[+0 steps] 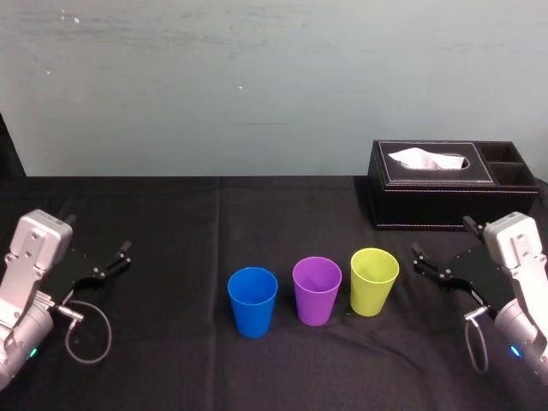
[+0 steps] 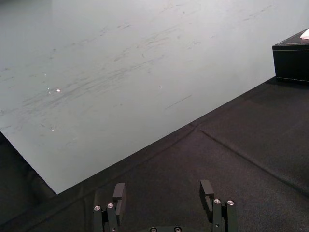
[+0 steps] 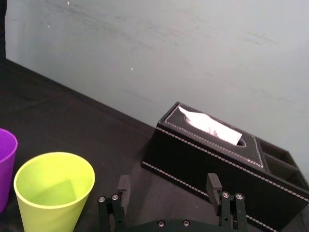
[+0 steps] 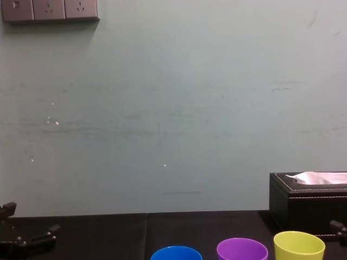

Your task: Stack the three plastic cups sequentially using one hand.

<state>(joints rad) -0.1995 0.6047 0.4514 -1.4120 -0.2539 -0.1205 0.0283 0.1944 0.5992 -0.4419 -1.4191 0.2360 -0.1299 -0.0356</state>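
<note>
At my remote console: a round blue plastic cup (image 1: pixel 253 300), a purple plastic cup (image 1: pixel 317 289) and a yellow-green plastic cup (image 1: pixel 374 280) stand upright in a row on the black-clothed table (image 1: pixel 171 223). My right gripper (image 1: pixel 441 238) rests open near the yellow-green one; my left gripper (image 1: pixel 100 233), also open, sits far left.

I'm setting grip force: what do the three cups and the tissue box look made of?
The blue cup, purple cup and yellow-green cup look like thin, smooth plastic: uniform saturated colour, soft sheen, thin rims. The tissue box looks like black leather or leatherette: matte surface, pale stitching along its edges. The left gripper and right gripper sit open, apart from the cups.
</note>
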